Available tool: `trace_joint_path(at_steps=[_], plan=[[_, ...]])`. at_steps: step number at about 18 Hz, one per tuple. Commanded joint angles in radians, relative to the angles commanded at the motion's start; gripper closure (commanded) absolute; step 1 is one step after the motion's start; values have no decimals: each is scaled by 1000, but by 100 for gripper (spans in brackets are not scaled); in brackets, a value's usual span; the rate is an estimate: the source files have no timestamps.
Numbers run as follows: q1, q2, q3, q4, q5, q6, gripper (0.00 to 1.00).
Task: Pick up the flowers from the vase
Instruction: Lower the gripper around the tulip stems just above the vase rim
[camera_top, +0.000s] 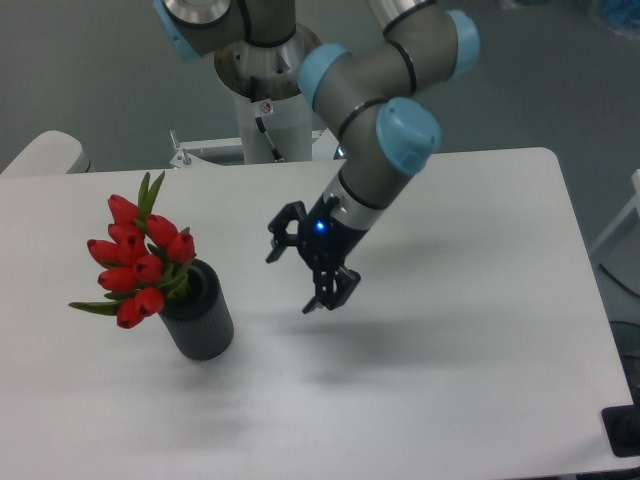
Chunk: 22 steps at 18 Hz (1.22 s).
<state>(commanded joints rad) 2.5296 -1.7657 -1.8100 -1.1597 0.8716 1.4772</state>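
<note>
I see the flowers (137, 259) at the left of the frame, a tight bunch of red tulip buds with a few green leaves, one leaf sticking out to the left and another pointing up. Their stems go down into the vase (199, 311), a short dark grey cylinder with a ribbed side, which stands upright on the white worktop (480, 380) in the lower left part of the frame. The bunch leans up and to the left over the vase's rim.

To the right of the vase, near the middle of the frame, my tool (297, 260) hangs above the worktop, well apart from the flowers and touching nothing. Its two black fingers are spread, with a clear gap between them and nothing in that gap. A small blue light glows on the wrist just behind the fingers.

The arm (385, 120) rises from the tool toward the upper middle of the frame, grey with light blue joint caps. Its silver mounting post (270, 100) stands at the far edge of the worktop, at the top centre.
</note>
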Motion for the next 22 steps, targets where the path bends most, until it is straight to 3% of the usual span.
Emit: trace_joint_path(at_steps=[4, 9, 15, 22], plan=[[-9, 44, -58, 3, -68, -2, 0], [-54, 46, -60, 9, -143, -47, 0], [-74, -1, -61, 9, -341, -69, 0], [-106, -46, -63, 9, -364, -71, 0]])
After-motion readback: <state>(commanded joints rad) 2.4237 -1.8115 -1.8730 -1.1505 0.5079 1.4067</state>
